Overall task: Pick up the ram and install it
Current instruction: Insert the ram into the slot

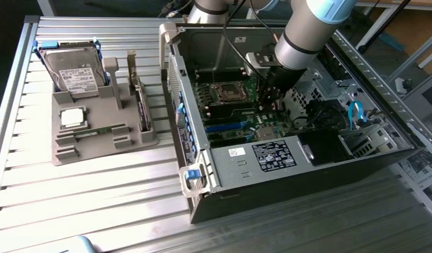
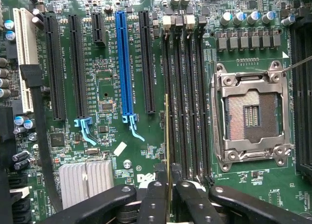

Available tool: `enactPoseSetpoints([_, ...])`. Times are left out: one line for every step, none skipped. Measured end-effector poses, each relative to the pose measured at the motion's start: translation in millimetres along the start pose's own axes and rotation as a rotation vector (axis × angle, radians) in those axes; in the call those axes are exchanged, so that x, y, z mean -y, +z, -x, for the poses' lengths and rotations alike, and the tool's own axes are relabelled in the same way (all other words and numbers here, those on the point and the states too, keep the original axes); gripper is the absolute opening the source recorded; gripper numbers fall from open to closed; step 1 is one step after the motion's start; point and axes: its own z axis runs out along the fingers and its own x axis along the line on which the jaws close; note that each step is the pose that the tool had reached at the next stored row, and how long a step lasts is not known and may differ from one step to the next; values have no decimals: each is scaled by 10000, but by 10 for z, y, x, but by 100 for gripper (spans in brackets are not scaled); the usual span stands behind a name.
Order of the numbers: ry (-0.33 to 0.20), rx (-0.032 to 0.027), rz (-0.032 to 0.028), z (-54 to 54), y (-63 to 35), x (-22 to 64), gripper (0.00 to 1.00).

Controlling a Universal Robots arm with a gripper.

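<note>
The ram [image 2: 167, 136] is a thin green stick seen edge-on, and my gripper [image 2: 169, 190] is shut on it, with the black fingers [image 2: 155, 202] pressed against both of its sides. It hangs just above the motherboard, lined up along the row of black memory slots [image 2: 187, 102] and over the slot farthest from the processor socket [image 2: 251, 119]. Whether it touches that slot I cannot tell. In the exterior view the gripper [image 1: 272, 100] reaches down into the open computer case [image 1: 201, 174], beside the socket [image 1: 228, 93].
A grey holder [image 1: 64, 150] stands at the exterior view's left with a hard drive [image 1: 74, 74] and a square silver chip [image 1: 73, 117] on it. Inside the case are a blue slot [image 2: 124, 63], a silver heat sink [image 2: 85, 177], cables and a blue-tabbed drive bay [image 1: 355, 113].
</note>
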Motion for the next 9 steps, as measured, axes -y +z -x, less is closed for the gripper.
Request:
enactPoseSetpoints([0,4,-1,0,9,0,14])
enactPoseSetpoints([0,7,-2,0,17,0,14])
enactPoseSetpoints([1,8,-2,0,25,1,14])
enactPoseSetpoints([1,-1,0,-2,31,0,14])
enactPoseSetpoints([1,-2,0,-3,38,0,14])
enactPoseSetpoints([1,-2,0,-3,45,1,14])
enactPoseSetpoints([1,-3,0,-2,45,1,14])
enactPoseSetpoints([1,0,-1,-1,46,1,14])
enactPoseSetpoints([0,5,-2,-1,48,1,14])
